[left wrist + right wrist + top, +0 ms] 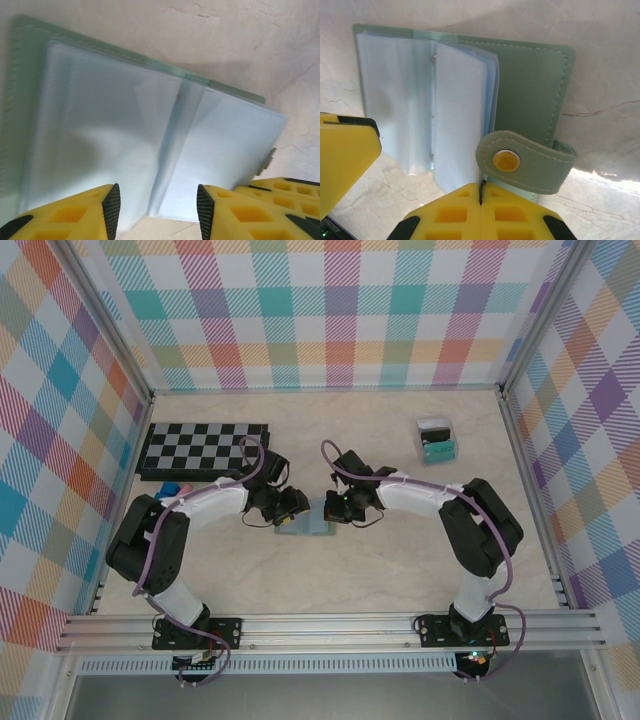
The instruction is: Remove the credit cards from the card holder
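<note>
- Top external: the card holder (308,524) lies open in the middle of the table (400,580). The left end effector (288,507) is at its 9 o'clock and the right end effector (339,507) at its 3 o'clock. This close together, they could collide.
- Left wrist: the left end effector (157,210) is spread and empty at the card holder's 6 o'clock. Closing here may catch a sleeve (100,130), not a credit card.
- Right wrist: the right end effector (481,212) is pressed together at 6 o'clock, beside the tab clasp (520,162). I cannot tell whether it pinches a sleeve. A tug could drag the card holder.
</note>
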`<act>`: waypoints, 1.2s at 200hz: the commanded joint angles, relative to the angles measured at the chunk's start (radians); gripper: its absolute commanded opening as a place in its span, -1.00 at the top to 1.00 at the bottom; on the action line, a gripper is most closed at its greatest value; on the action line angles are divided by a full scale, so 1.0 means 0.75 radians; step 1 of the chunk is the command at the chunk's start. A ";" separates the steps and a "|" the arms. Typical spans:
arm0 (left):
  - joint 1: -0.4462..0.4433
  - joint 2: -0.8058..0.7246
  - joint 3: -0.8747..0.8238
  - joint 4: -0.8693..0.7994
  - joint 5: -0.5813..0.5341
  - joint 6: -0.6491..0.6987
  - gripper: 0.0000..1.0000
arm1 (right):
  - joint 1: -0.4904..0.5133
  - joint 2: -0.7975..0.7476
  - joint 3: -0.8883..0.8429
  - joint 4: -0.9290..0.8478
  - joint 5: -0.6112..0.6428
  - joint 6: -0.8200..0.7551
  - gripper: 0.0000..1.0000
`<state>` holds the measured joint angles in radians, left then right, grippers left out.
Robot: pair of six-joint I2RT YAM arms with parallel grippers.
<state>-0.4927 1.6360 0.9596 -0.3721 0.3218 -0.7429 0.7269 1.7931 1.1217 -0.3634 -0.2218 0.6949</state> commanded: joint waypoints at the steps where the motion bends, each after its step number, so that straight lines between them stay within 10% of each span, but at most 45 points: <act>1: 0.037 -0.049 -0.022 -0.099 -0.069 0.017 0.01 | 0.006 -0.037 0.000 -0.026 0.031 0.001 1.00; 95: 0.058 0.010 -0.027 -0.068 -0.029 0.046 0.00 | 0.014 -0.033 0.092 -0.212 0.106 0.004 0.50; 240: 0.058 0.055 -0.015 -0.042 0.080 0.058 0.21 | 0.037 0.190 0.199 -0.223 0.016 0.029 0.53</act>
<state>-0.4618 1.6691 0.9394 -0.4126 0.3477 -0.7132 0.7483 1.9057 1.2346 -0.4763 -0.2256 0.7025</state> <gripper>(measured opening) 0.405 0.243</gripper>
